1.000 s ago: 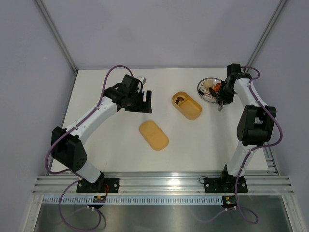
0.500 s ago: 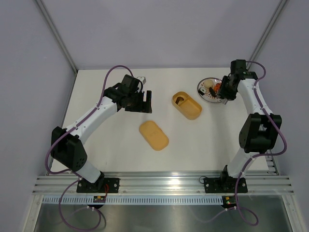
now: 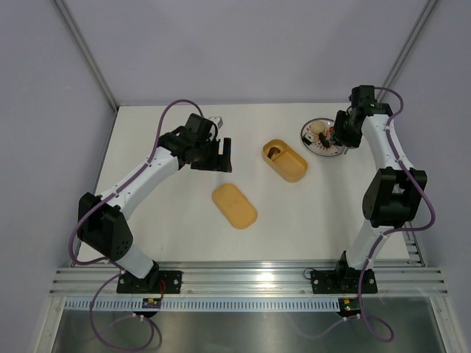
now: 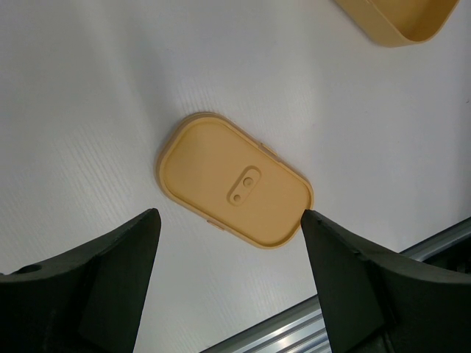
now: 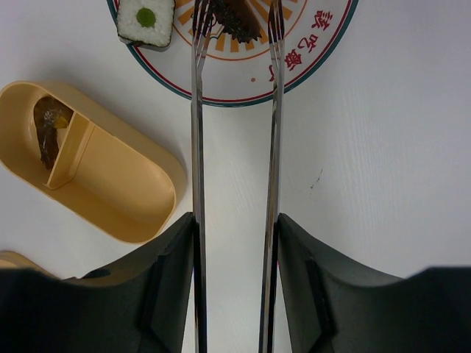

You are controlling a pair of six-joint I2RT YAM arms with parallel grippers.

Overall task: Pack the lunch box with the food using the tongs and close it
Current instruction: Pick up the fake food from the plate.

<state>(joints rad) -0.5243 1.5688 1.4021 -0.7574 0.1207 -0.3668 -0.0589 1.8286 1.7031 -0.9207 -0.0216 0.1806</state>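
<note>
The mustard lunch box (image 3: 285,160) lies open mid-table; a dark food piece (image 5: 48,129) fills its small compartment. Its flat lid (image 4: 235,180) rests apart on the table, nearer the arms' bases. My right gripper (image 5: 235,220) holds the silver tongs (image 5: 197,147). Their two arms stand spread, tips on either side of a dark brown food piece (image 5: 235,18) on the patterned plate (image 5: 309,59). A white rice piece with a green dot (image 5: 146,20) lies beside it. My left gripper (image 4: 229,220) hangs open above the lid, holding nothing.
The plate (image 3: 321,137) sits at the back right, close to the lunch box. A metal rail (image 4: 353,294) runs along the table's near edge. Grey walls stand on three sides.
My right gripper has moved back and up over the plate, and the tongs' arms have spread wider. The left arm has not moved.
</note>
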